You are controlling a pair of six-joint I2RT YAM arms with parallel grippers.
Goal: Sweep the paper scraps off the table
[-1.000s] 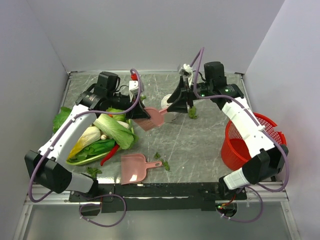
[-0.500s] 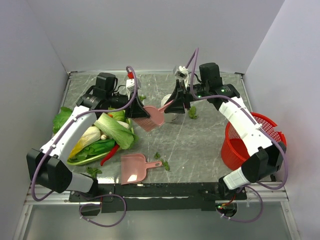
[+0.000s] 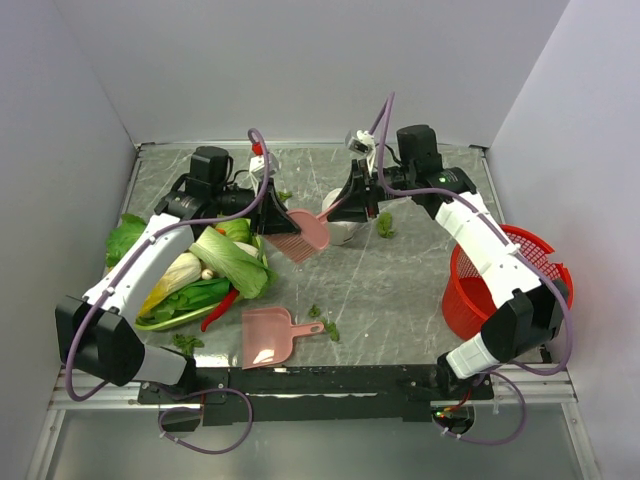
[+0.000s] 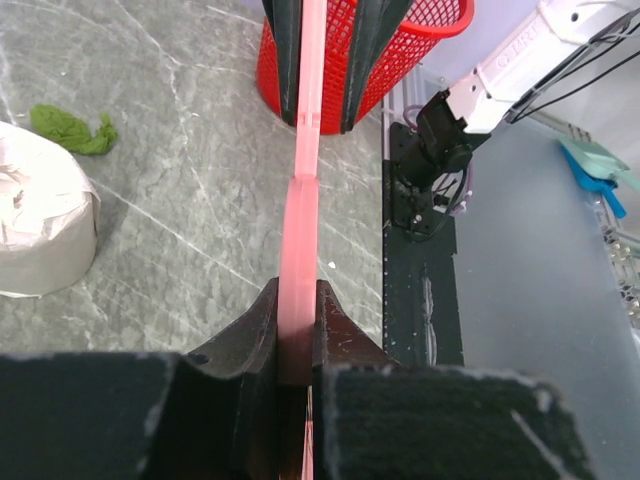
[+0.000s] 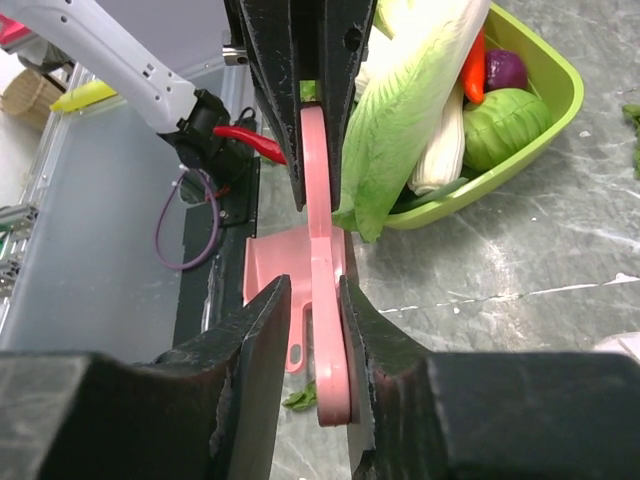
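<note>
Bits of dark-green crinkle, the paper scraps, lie scattered on the tabletop. A small cluster sits just beside the handle of the pink dustpan at the near edge. One lies near the white crumpled lump at the far middle, and another by the left arm's base. The dustpan lies flat, with neither arm on it.

Above the far middle both arms meet on a pink brush, held off the surface. The left gripper is pressed together on the brush's head end (its wrist view shows the pink plastic edge-on, pinched between both fingers). The right gripper straddles the handle end with its jaws narrowly spread. One finger lies against the plastic and a thin gap shows at the other, so it is not clamped.

A green tray heaped with lettuces, cabbage and a red chilli sits at the left, under the left arm. A red mesh basket stands at the right edge of the tabletop, beside the right arm.
</note>
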